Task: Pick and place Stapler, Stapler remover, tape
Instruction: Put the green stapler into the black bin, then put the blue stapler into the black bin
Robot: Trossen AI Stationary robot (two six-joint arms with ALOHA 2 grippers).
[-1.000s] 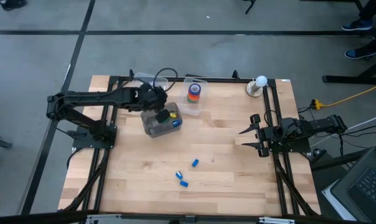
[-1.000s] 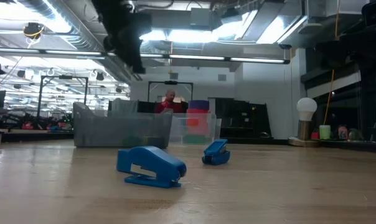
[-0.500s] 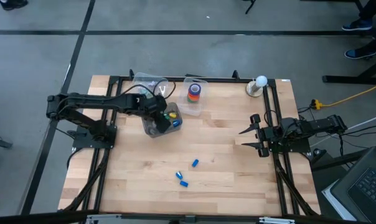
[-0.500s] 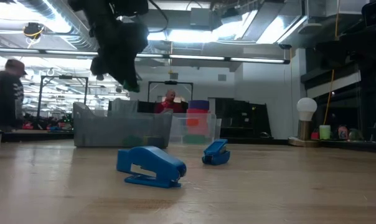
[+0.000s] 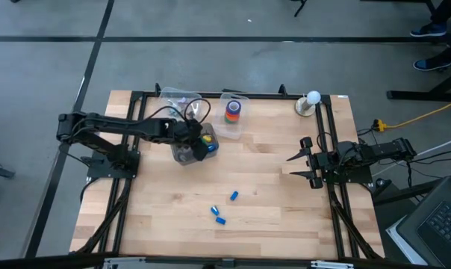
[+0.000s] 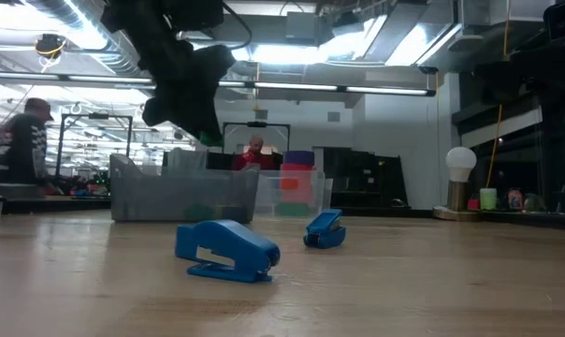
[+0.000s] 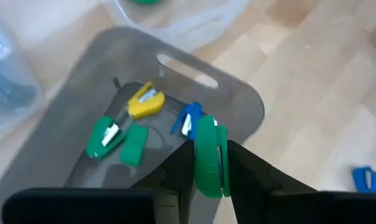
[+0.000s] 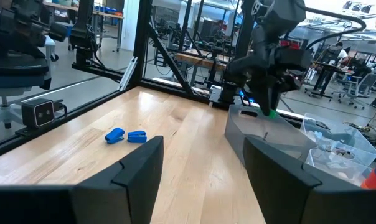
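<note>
A green piece (image 7: 210, 155) stands on its edge between two dark fingers, above a grey bin (image 7: 82, 93). In the bin lie a yellow piece (image 7: 144, 102), a blue one (image 7: 187, 119) and two green ones (image 7: 104, 135). The tape (image 5: 233, 110) sits stacked in a clear tub. Three blue staplers (image 6: 226, 251) lie apart on the bare wood.

bare tabletop (image 5: 270, 187) mid-table, three blue pieces (image 5: 225, 209) near front

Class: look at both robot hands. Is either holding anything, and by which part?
The left hand pinches a green piece by its two flat faces, above the grey bin. The right hand holds nothing.
</note>
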